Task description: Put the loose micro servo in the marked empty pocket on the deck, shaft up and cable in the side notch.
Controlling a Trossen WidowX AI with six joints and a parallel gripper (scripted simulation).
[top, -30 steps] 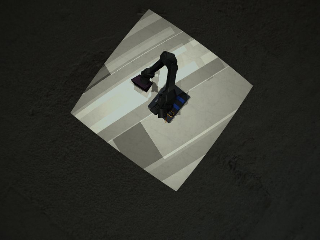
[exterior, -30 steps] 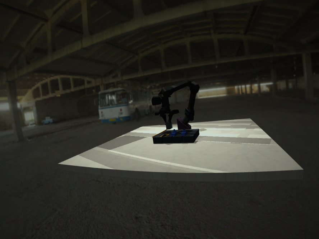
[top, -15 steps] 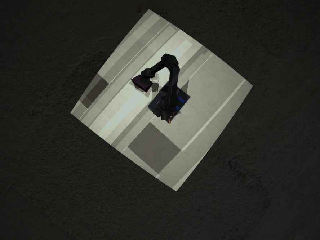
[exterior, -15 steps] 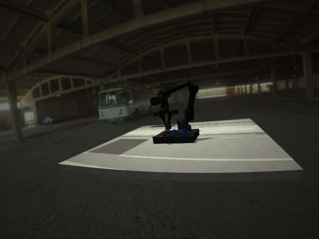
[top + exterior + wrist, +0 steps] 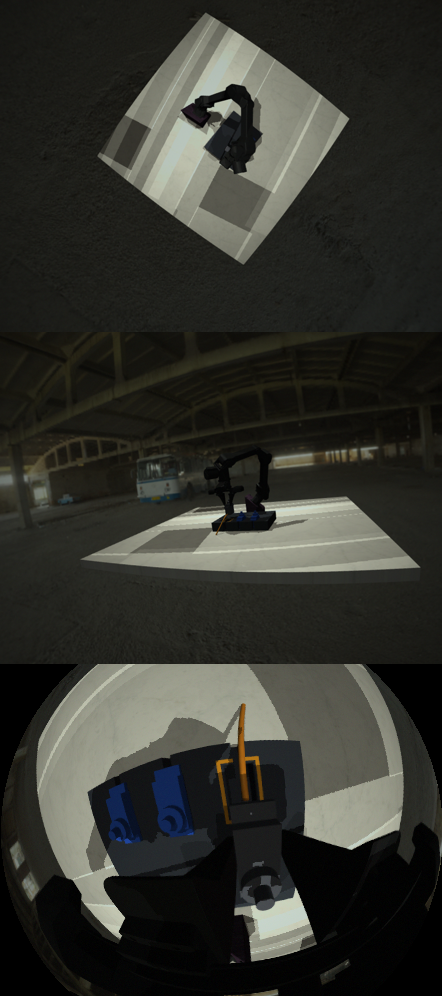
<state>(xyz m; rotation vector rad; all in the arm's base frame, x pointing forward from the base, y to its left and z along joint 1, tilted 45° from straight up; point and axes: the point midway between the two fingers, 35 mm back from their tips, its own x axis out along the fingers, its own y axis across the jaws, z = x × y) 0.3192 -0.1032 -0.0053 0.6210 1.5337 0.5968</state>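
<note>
The servo is clamped in the gripper jaws above the orange-outlined pocket of the deck; its cable is stretched past the deck's edge.

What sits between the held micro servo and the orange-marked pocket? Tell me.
Nothing: in the wrist view the micro servo, gripped in the jaws, hangs just short of the orange-marked pocket, with only bare deck edge between; its orange cable runs across the pocket.
</note>
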